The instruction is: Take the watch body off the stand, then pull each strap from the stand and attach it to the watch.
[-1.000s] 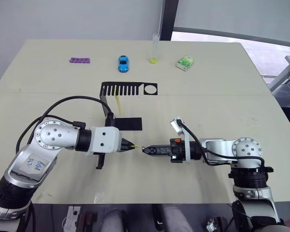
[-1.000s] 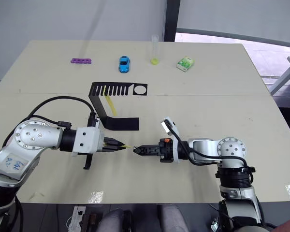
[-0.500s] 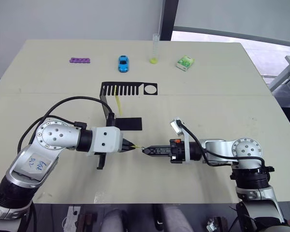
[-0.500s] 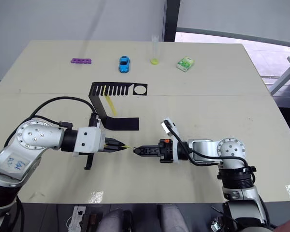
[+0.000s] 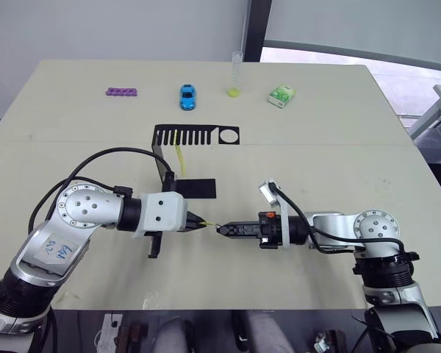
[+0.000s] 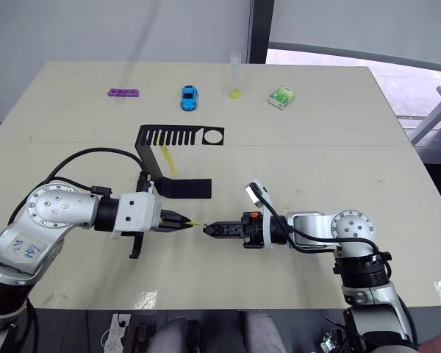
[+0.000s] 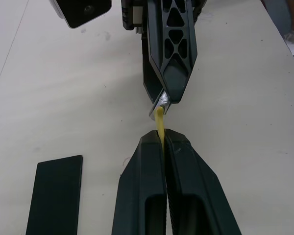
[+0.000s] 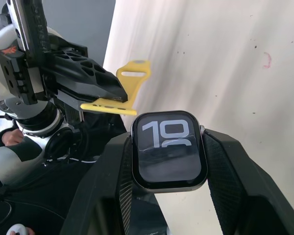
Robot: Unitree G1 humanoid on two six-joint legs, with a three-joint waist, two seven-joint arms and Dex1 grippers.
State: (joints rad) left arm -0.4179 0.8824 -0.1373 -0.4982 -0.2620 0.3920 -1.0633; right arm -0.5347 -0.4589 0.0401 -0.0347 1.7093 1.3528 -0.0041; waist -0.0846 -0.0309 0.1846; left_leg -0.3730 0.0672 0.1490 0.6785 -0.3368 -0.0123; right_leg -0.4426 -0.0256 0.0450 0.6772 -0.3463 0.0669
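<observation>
pinching yellow strap (image 7: 159, 117) between left fingers (image 7: 186, 166), tip meeting watch body (image 8: 169, 149)

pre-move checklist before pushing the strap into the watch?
1. Watch body held between right gripper fingers: ok.
2. Strap clamped in left gripper: ok.
3. Strap end meeting the watch edge: ok in the left wrist view.
4. Strap seated in the slot: cannot tell.
5. Second strap on the stand: ok.
</observation>
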